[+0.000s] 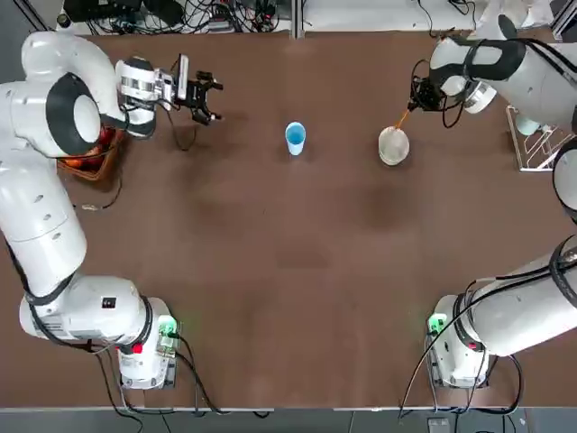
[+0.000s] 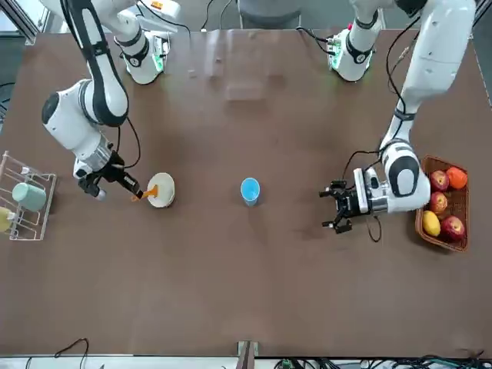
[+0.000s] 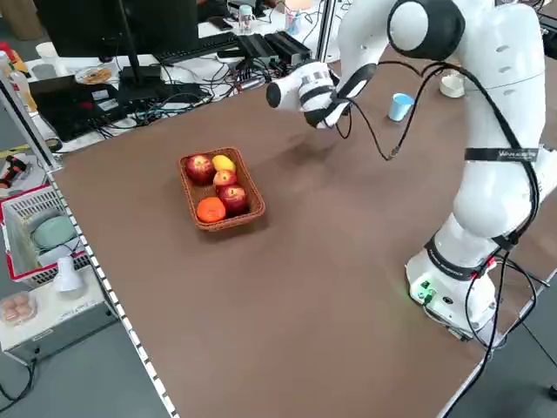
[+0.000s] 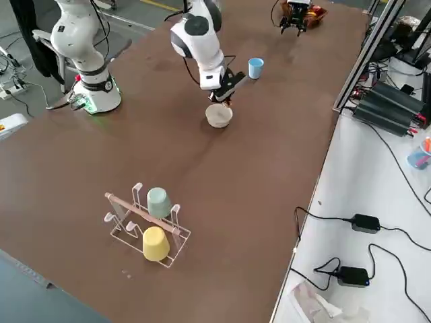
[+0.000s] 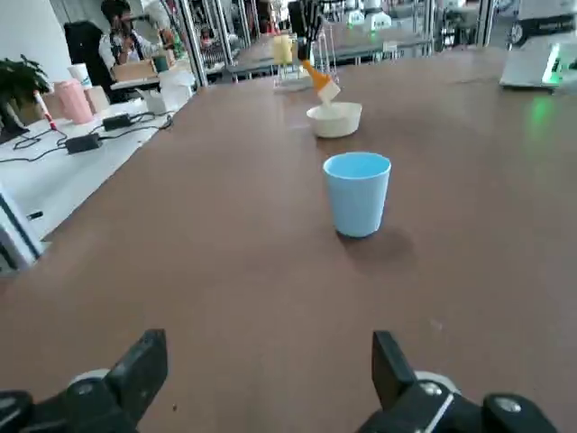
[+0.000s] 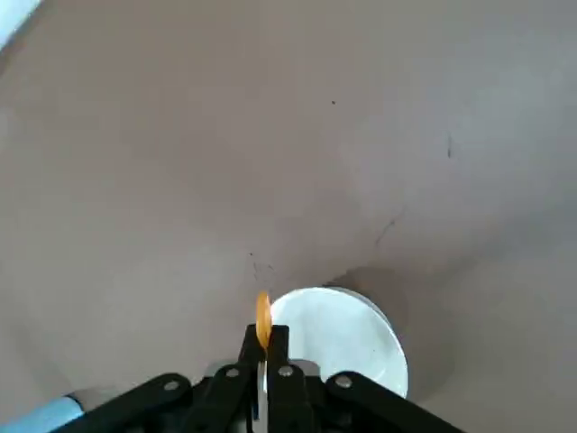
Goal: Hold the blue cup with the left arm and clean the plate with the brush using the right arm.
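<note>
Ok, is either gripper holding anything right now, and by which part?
The right gripper is shut on the short orange-handled brush, gripping its handle, bristles at the small white plate. The left gripper is open and empty.

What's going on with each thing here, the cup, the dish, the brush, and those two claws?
blue cup: upright, empty, standing free
plate: on the table, brush tip over it
brush: gripped, angled down toward the plate
left claw: open, empty, apart from the cup
right claw: shut on the brush
</note>
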You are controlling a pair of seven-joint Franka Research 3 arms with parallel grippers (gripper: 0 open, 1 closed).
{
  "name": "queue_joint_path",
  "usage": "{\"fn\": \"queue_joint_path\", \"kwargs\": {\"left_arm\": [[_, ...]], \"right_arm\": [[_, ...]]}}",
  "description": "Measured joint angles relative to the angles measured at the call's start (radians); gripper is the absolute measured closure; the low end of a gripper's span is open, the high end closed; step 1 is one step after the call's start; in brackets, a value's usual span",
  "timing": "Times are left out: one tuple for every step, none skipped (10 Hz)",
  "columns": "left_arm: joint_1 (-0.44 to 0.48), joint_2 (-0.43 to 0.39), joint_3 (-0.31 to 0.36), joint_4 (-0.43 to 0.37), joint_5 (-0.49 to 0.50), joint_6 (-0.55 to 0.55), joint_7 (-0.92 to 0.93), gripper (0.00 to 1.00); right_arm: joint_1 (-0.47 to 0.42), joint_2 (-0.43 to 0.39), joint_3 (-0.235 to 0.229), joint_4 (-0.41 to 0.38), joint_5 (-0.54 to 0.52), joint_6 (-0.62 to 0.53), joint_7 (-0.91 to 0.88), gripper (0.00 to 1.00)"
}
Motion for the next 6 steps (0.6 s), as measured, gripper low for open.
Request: {"fn": "queue_joint_path", "kwargs": {"left_arm": [[0.001,-0.03,0.012,-0.003,0.07,0.031,-0.049,0.0],[0.001,-0.064,0.022,-0.001,0.159,0.044,-0.14,0.0],[0.002,-0.103,0.03,0.002,0.24,0.052,-0.243,0.0],[0.002,-0.145,0.039,0.009,0.314,0.062,-0.332,0.0],[0.003,-0.186,0.043,0.018,0.394,0.081,-0.414,0.0],[0.003,-0.226,0.044,0.027,0.492,0.097,-0.519,0.0]], "right_arm": [[-0.003,0.0,0.0,-0.022,0.005,0.009,-0.018,0.95],[-0.01,0.0,-0.001,-0.032,0.006,0.011,-0.033,0.95],[-0.018,0.0,-0.001,-0.036,0.006,0.011,-0.05,0.95],[-0.026,0.0,-0.001,-0.039,0.006,0.011,-0.061,0.95],[-0.031,0.0,-0.001,-0.042,0.008,0.013,-0.064,0.95],[-0.031,0.0,0.0,-0.045,0.01,0.027,-0.066,0.95]]}}
